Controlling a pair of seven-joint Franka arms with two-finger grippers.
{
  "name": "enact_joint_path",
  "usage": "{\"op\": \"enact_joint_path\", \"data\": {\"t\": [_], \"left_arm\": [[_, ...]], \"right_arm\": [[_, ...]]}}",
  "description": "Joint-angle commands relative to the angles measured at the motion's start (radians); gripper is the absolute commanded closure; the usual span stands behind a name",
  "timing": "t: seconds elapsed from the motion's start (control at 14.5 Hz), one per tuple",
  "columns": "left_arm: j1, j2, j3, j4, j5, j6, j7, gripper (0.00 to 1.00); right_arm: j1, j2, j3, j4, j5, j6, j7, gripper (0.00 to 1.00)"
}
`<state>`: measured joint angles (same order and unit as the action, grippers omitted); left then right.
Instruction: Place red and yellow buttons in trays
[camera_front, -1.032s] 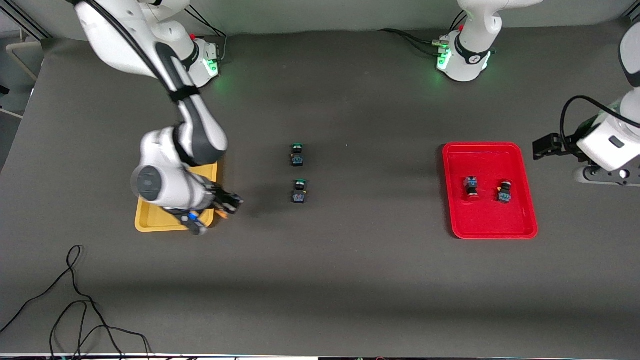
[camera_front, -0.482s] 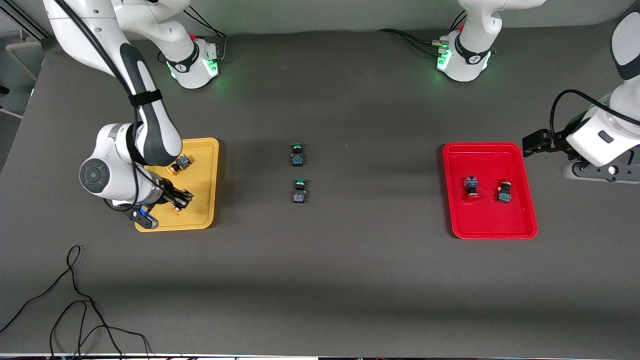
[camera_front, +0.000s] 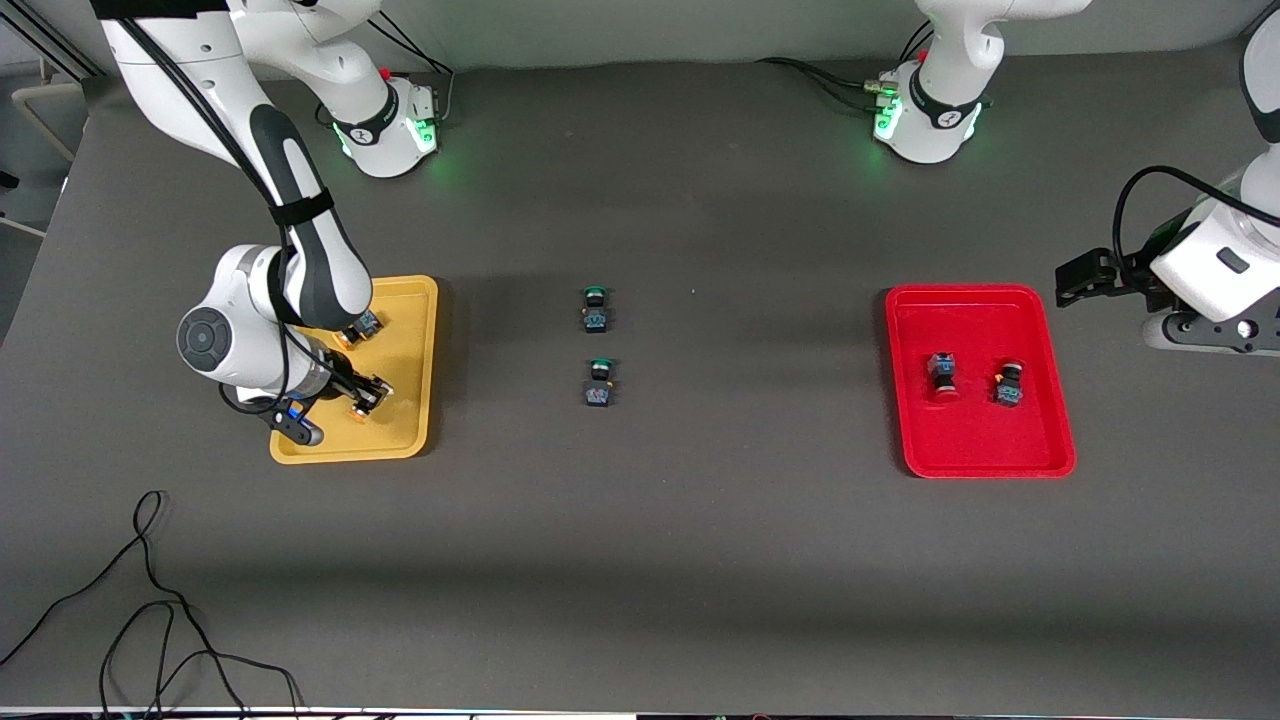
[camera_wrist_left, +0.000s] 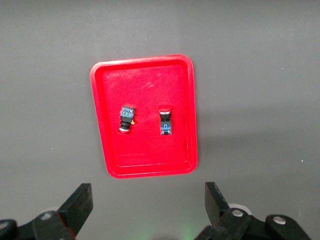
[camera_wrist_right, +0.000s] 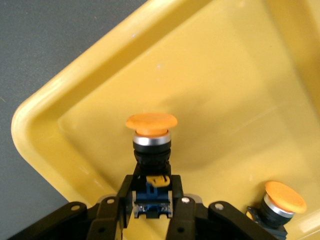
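Observation:
My right gripper (camera_front: 368, 396) (camera_wrist_right: 152, 195) is shut on an orange-yellow-capped button (camera_wrist_right: 151, 145) (camera_front: 362, 405) and holds it just over the floor of the yellow tray (camera_front: 415, 340) (camera_wrist_right: 240, 70). A second orange-yellow button (camera_front: 358, 329) (camera_wrist_right: 280, 202) lies in the same tray, partly under the right arm. Two red-capped buttons (camera_front: 942, 374) (camera_front: 1008, 384) lie in the red tray (camera_front: 985, 455); they also show in the left wrist view (camera_wrist_left: 126, 118) (camera_wrist_left: 165, 122) in the red tray (camera_wrist_left: 150, 75). My left gripper (camera_wrist_left: 149, 207) is open and empty, up in the air past the red tray at the left arm's end of the table.
Two green-capped switches (camera_front: 595, 309) (camera_front: 599, 383) lie mid-table, one nearer the front camera than the other. A black cable (camera_front: 150, 610) loops on the table near the front edge at the right arm's end.
My right gripper carried the orange-yellow button from beside the yellow tray's edge in over the tray and stays there, low. The left arm shifted slightly.

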<state>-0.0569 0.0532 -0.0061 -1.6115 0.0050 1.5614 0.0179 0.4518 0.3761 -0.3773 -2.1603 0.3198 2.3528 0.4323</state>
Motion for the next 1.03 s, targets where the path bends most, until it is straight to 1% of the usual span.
{"op": "enact_joint_path", "data": {"t": [0.0, 0.21, 0.34, 0.41, 0.55, 0.62, 0.69, 0.83, 0.89, 0.96], "left_arm": [[-0.018, -0.015, 0.015, 0.005, -0.008, -0.026, -0.003, 0.00], [-0.017, -0.018, 0.017, 0.005, -0.010, -0.027, -0.003, 0.00], [-0.018, -0.018, 0.015, 0.005, -0.010, -0.027, -0.003, 0.00], [-0.018, -0.018, 0.015, 0.005, -0.010, -0.026, -0.003, 0.00], [-0.018, -0.018, 0.015, 0.005, -0.008, -0.026, -0.003, 0.00], [-0.020, -0.016, 0.014, 0.007, -0.004, -0.026, -0.003, 0.00], [-0.020, -0.016, 0.014, 0.005, -0.002, -0.027, -0.003, 0.00], [-0.018, -0.016, 0.014, 0.005, -0.002, -0.027, -0.003, 0.00], [-0.020, -0.012, 0.014, 0.011, -0.002, -0.024, -0.004, 0.00], [-0.018, -0.010, 0.015, 0.015, -0.002, -0.024, -0.007, 0.00]], "right_arm": [[-0.001, -0.040, -0.003, 0.003, 0.033, -0.032, -0.030, 0.00], [-0.001, -0.130, -0.014, 0.059, 0.030, -0.139, -0.024, 0.00], [-0.002, -0.193, -0.041, 0.117, 0.013, -0.232, -0.030, 0.00], [-0.015, -0.228, -0.043, 0.138, -0.008, -0.263, -0.036, 0.00], [-0.050, -0.302, -0.032, 0.180, -0.088, -0.312, -0.041, 0.00], [-0.058, -0.322, -0.034, 0.226, -0.094, -0.363, -0.043, 0.00], [-0.083, -0.328, -0.026, 0.291, -0.096, -0.457, -0.043, 0.00], [-0.163, -0.335, 0.036, 0.406, -0.099, -0.614, -0.102, 0.00], [-0.209, -0.344, 0.076, 0.437, -0.117, -0.656, -0.137, 0.00], [-0.234, -0.377, 0.112, 0.438, -0.169, -0.664, -0.162, 0.00]]}}
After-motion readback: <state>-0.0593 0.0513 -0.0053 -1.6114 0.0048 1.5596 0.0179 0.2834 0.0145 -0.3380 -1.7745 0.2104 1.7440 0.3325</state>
